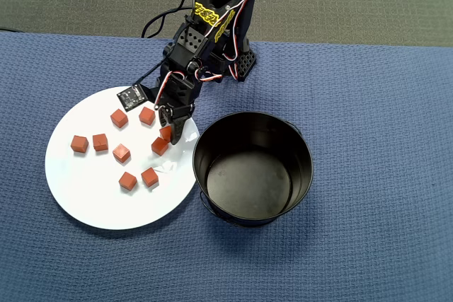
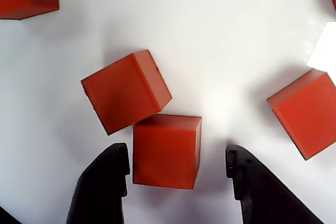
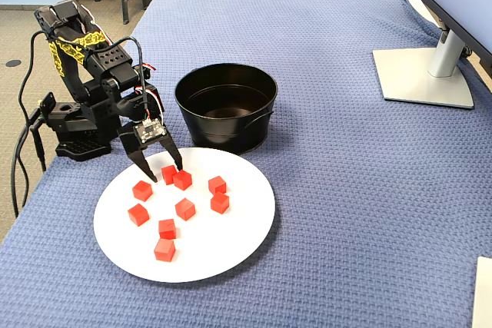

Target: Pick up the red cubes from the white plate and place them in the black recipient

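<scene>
Several red cubes lie scattered on the white plate (image 1: 92, 192) (image 3: 227, 243). My gripper (image 1: 168, 131) (image 3: 165, 173) (image 2: 176, 156) is low over the plate's edge nearest the arm, open, with one red cube (image 2: 167, 150) (image 3: 168, 173) between its fingers. In the wrist view the left finger (image 2: 107, 182) is almost against that cube, and the right finger (image 2: 252, 187) stands off with a gap. A second cube (image 2: 126, 90) touches the first one's far corner. The black recipient (image 1: 303, 175) (image 3: 223, 124) stands empty right beside the plate.
The arm's base (image 3: 73, 132) (image 1: 237, 61) sits at the cloth's edge behind the plate. A monitor stand (image 3: 423, 74) is at the far right of the fixed view. The blue cloth (image 1: 368, 104) covers the table.
</scene>
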`<action>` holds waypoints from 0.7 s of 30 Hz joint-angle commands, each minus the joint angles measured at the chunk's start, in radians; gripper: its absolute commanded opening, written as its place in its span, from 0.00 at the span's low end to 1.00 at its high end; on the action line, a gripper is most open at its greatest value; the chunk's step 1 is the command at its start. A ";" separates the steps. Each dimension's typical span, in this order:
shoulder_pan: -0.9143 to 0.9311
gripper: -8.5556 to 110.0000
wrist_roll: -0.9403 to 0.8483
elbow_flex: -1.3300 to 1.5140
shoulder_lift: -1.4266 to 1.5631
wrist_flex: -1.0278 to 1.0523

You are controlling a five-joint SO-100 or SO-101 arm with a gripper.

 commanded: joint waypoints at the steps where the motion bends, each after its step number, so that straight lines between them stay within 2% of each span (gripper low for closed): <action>1: -0.014 0.19 0.012 -0.005 0.020 -0.029; 5: -0.017 0.19 0.014 -0.009 0.017 -0.029; 8: -0.012 0.07 0.034 -0.002 0.021 -0.064; 11: -0.012 0.07 0.038 -0.005 0.038 -0.046; 13: -0.020 0.07 0.083 -0.083 0.058 0.075; 17: -0.034 0.07 0.255 -0.454 0.110 0.505; 21: -0.057 0.07 0.365 -0.577 0.244 0.657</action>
